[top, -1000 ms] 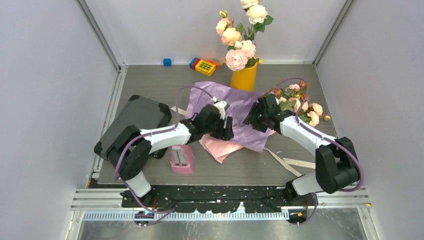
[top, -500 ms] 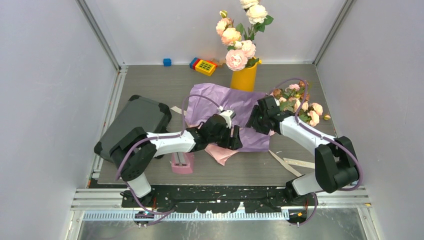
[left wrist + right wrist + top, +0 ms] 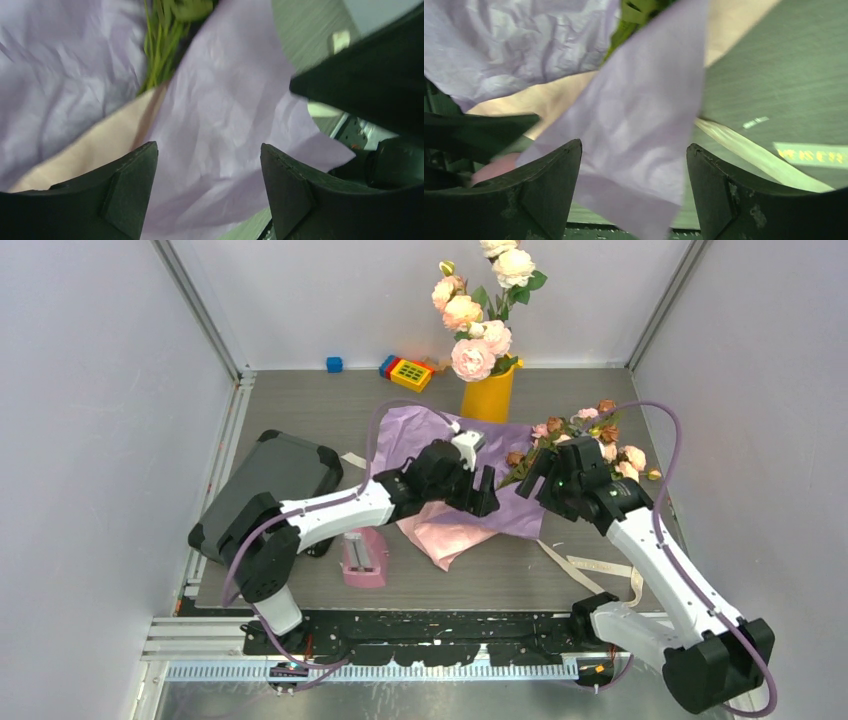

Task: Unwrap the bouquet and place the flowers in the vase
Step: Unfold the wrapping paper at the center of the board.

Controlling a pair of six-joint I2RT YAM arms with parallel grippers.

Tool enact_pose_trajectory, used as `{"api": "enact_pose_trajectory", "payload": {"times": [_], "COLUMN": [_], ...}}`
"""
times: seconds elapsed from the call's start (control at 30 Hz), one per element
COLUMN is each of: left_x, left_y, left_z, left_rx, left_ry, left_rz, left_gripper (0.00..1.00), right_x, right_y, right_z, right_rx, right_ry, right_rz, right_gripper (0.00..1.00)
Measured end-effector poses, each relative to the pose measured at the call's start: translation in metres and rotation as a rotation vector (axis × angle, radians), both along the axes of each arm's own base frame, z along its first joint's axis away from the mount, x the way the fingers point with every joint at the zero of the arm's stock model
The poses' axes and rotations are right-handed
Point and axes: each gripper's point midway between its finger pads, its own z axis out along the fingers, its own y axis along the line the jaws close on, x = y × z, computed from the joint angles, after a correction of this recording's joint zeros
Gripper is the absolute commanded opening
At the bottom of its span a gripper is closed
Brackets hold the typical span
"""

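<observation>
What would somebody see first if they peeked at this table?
Crinkled lilac-purple paper spread open in the middle, with the left gripper and right gripper over it. Behind, at the far edge, big pale pink and cream roses tower from a tall yellow-orange vase. Small pink and rusty roses lie right of the paper.

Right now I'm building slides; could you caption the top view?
Left hand and right hand open over lilac wrapping paper; small roses at its edge, yellow vase behind.
</observation>
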Motion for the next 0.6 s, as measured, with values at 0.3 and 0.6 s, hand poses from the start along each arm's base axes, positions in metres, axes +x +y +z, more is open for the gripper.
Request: {"api": "enact_pose_trajectory", "payload": {"times": [0.3,0.6], "left_x": [0.092,0.140], "left_y": [0.023,0.056], "left_z": [0.038,-0.045], "left_rx": [-0.057,0.060], "left_ry": [-0.110,-0.010], "left_rz": [0.102,0.167], "left_gripper": [0.78,0.78], "right_x": [-0.056,-0.062], "right_y": [-0.026,-0.004], "right_z": [-0.028,-0.044], "right_rx": [-0.024,0.156], "right_ry": [0.108,0.093], "right_rz": [-0.051,-0.077], "right_gripper": [0.84,0.80]}}
